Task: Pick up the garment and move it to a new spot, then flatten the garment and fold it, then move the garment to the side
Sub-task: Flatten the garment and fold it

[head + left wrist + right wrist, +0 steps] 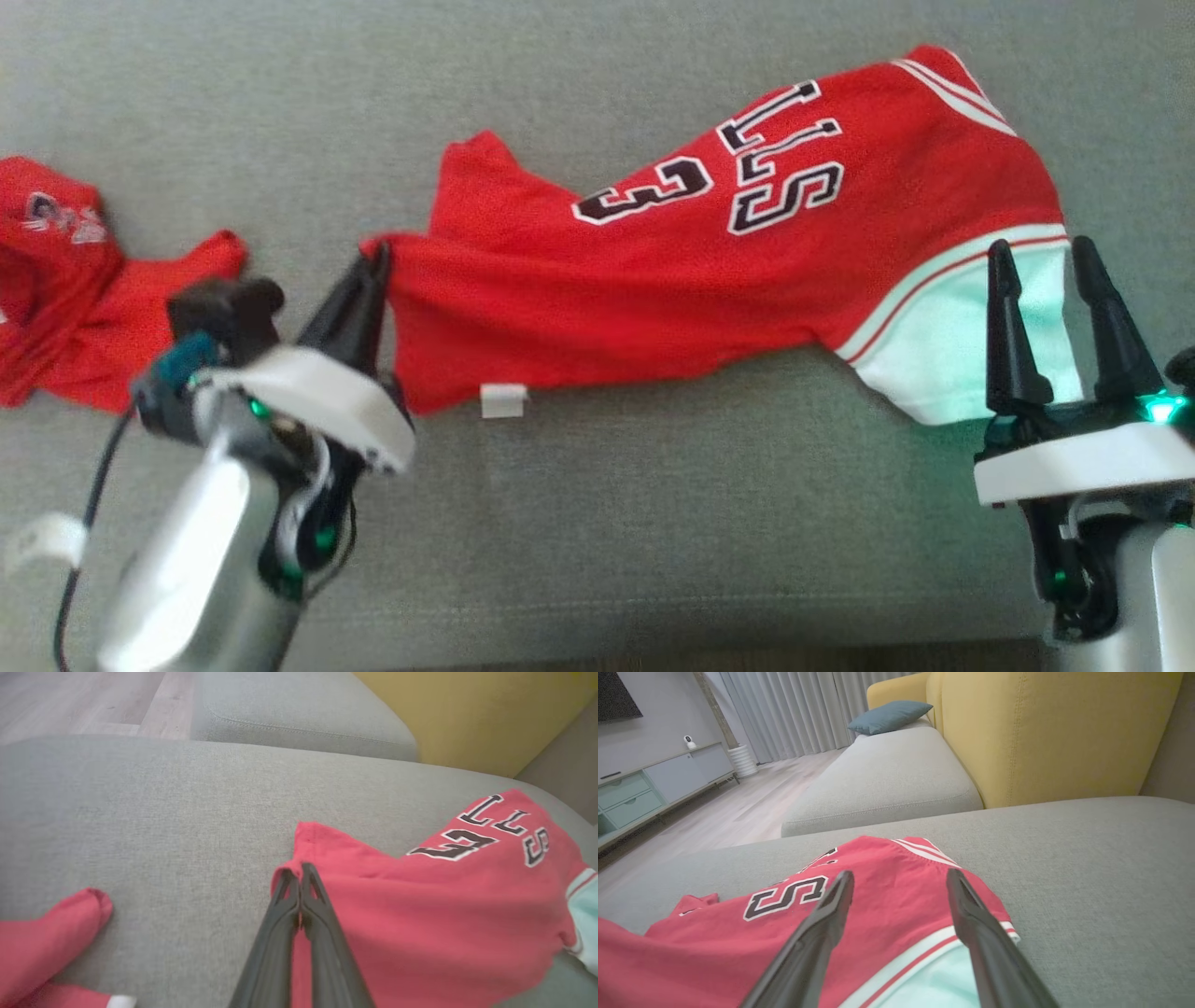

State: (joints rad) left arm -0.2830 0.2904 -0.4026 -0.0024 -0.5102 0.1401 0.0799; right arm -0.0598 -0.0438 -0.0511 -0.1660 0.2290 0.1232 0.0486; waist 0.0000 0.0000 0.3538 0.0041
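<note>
The jersey (728,252) lies stretched across the grey cushion (597,523), lettering up. My left gripper (376,261) is pinched closed on its left corner. My right gripper (1041,250) stands wide apart with nothing in it, fingers over the jersey's white-panelled right end. Another red garment (65,280) sits just left of my left gripper, apart from the jersey. I see bare cushion in front of the jersey, and a yellow backrest (1041,732) bounds the far side.
</note>
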